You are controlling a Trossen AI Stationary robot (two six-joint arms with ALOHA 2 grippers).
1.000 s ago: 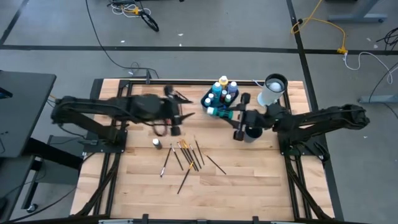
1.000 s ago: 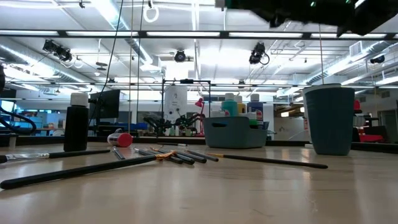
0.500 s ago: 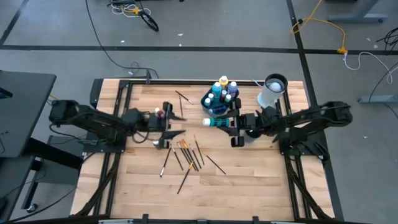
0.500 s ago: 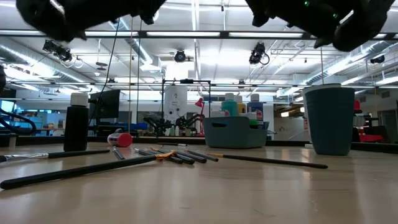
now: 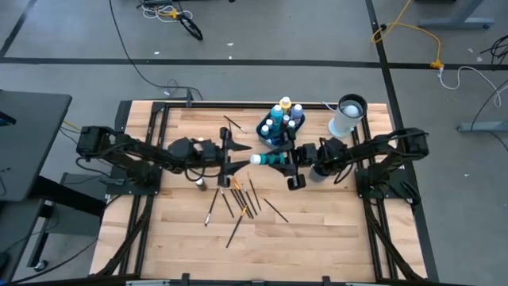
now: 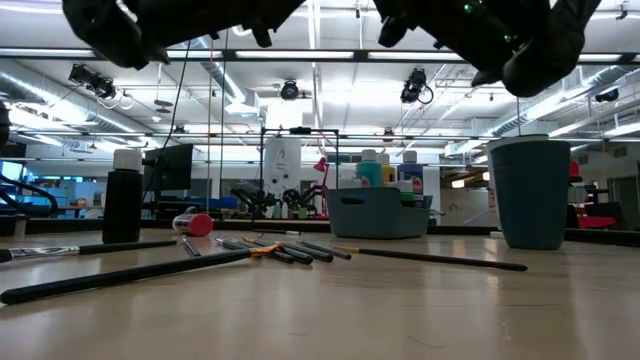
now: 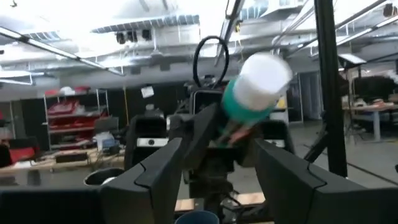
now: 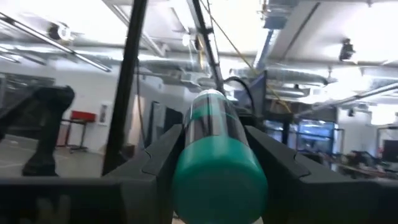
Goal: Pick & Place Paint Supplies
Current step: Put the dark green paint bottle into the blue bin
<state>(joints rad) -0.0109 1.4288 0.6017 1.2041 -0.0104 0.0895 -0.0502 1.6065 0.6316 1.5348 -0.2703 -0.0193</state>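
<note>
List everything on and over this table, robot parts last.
table: one, light wood, under both arms
bin: one, blue-grey, far side
binned bottles: several, mostly blue and green, upright in the bin
white cylinder: one, dark top, right of the bin
cup: one, dark teal, right side
brushes: several, dark and wood, scattered mid-table
black bottle: one, white cap, upright
red-capped bottle: one, lying down
green bottle: one, white cap, held above the table
right gripper: closed on the green bottle
left gripper: open, facing the bottle's cap
</note>
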